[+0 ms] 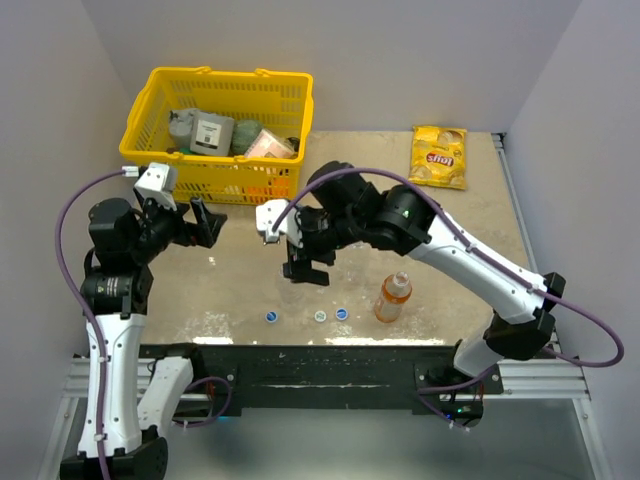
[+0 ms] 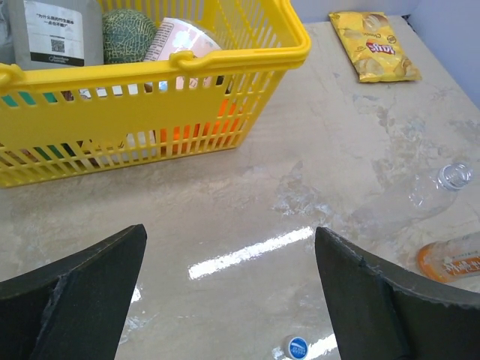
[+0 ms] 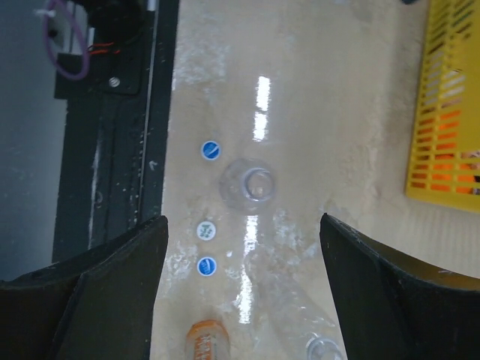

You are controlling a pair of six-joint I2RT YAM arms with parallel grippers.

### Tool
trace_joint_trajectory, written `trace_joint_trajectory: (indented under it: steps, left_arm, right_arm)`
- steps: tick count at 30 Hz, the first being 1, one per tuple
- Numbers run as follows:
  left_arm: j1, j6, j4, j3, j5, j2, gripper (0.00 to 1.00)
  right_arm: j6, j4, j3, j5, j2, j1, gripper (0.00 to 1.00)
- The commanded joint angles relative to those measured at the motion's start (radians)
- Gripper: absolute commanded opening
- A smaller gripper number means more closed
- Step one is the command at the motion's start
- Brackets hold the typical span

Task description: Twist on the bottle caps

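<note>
While the overhead camera gives me only the orange bottle (image 1: 393, 297) and the three caps (image 1: 320, 317) in a row near the front edge of the table (image 1: 240, 290), the wrist cameras turn up the clear ones. The right wrist looks straight down into the open mouth of an upright clear bottle (image 3: 247, 182) just beyond the caps, two blue and one whitish, with a second clear bottle (image 3: 319, 346) at the bottom edge near the orange one. The left wrist shows a clear bottle standing upright with its neck bare, plus a lone blue cap low in its view. From above, neither clear bottle can be made out. The left arm stands bent at the elbow, its wrist turned inward – the left gripper (image 1: 210, 222) hangs level just in front of the basket (image 1: 215, 135), jaws wide apart and empty. The right arm reaches across and folds down, the right gripper (image 1: 305, 272) pointing at the table behind the caps, jaws apart, gripping nothing. A chip bag (image 1: 439, 156) lies in the far corner.
</note>
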Motion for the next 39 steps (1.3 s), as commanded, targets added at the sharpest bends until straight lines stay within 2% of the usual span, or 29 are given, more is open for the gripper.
trace_joint_trajectory:
  steps: [1,7,11,29,33,39]
  left_arm:
    - [0.007,0.015,-0.027,0.024,0.03,-0.026,1.0]
    - [0.01,-0.002,-0.024,0.032,-0.013,-0.075,1.0]
    - [0.01,-0.005,-0.029,0.029,-0.018,-0.092,1.0]
    - [0.019,-0.031,-0.01,-0.005,-0.026,-0.132,1.0]
    - [0.023,-0.028,-0.01,-0.006,-0.024,-0.133,1.0]
    - [0.029,-0.022,-0.01,-0.008,-0.023,-0.137,1.0]
  right_arm:
    - [-0.017,0.0,-0.041,0.012,0.008,0.033,0.84]
    - [0.029,0.04,-0.049,0.065,0.089,0.035,0.81]
    - [0.063,0.062,-0.064,0.067,0.135,0.035,0.74]
    - [0.081,0.093,-0.115,0.115,0.181,0.033,0.52]
    - [0.078,0.102,-0.133,0.121,0.184,0.033,0.5]
    - [0.086,0.131,-0.127,0.139,0.198,0.033,0.36]
